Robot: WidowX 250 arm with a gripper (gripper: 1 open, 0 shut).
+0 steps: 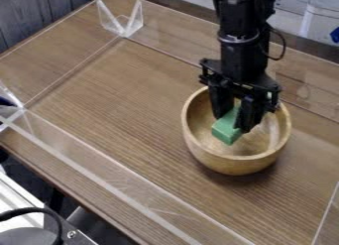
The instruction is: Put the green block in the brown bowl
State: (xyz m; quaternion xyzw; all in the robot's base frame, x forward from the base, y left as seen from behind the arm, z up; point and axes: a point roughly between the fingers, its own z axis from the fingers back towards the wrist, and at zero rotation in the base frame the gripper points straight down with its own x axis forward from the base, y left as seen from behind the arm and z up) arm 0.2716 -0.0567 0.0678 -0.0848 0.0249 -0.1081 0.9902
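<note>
The green block (228,131) hangs inside the hollow of the brown bowl (240,163), tilted, with its lower end near the bowl's floor. Whether it touches the floor I cannot tell. My gripper (235,122) reaches straight down into the bowl from above and is shut on the green block, one black finger on each side of it. The arm hides the far rim of the bowl. The bowl stands on the wooden table (106,90), right of centre.
Low clear plastic walls (79,150) run along the table's edges, with a clear bracket (127,21) at the back left corner. Black equipment (40,229) sits below the front left edge.
</note>
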